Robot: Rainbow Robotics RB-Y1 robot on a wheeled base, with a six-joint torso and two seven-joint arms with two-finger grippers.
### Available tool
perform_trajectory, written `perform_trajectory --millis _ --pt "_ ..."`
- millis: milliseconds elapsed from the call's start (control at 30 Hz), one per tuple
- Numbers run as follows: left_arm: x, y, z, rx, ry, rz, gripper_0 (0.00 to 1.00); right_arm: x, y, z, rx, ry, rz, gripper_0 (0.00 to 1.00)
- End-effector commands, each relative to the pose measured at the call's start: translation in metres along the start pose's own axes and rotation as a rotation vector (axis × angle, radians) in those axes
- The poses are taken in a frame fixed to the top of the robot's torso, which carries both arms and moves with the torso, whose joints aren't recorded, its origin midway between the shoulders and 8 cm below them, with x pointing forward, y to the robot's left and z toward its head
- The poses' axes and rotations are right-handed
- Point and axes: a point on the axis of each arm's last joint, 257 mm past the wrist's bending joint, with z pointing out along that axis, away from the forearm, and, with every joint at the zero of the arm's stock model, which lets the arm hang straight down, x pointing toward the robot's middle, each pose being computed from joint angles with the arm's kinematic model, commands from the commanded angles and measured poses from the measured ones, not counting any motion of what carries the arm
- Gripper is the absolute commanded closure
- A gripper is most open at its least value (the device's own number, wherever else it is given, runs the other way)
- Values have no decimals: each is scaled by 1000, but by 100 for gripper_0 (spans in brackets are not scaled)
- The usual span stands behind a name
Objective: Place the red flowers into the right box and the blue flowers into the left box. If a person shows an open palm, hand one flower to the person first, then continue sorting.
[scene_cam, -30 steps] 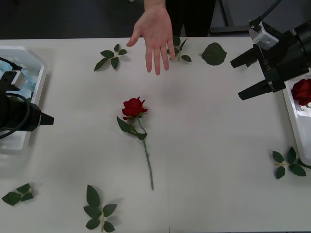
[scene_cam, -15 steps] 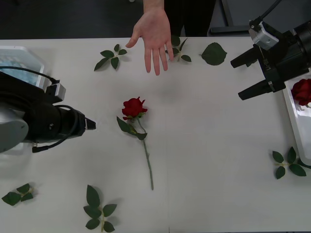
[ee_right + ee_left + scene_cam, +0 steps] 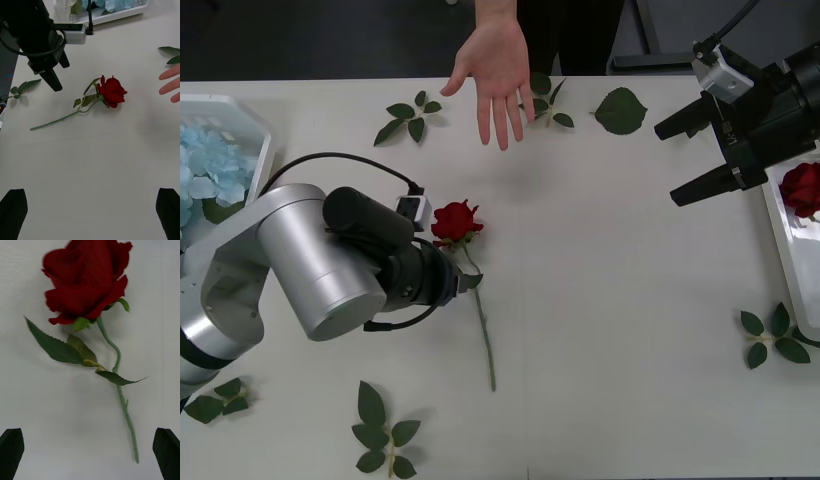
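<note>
Lying mid-table, the red rose is not yet straddled by the wide-spread fingers of the left gripper, and its thin stem could be missed if closure is made off-centre, delaying delivery to the open palm at the far edge.

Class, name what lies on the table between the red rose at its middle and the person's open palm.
Nothing: in the front view, bare white table separates the red rose from the open palm; the leaf sprigs sit off to the side.
</note>
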Motion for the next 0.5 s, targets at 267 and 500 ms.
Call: perform_trajectory --millis 267,500 --pt "-13 -56 43 -26 44 15 0 -5 -6 -15 34 -8 10 0" --pt "-4 -63 64 -55 72 41 0 -5 -6 -15 34 -8 10 0"
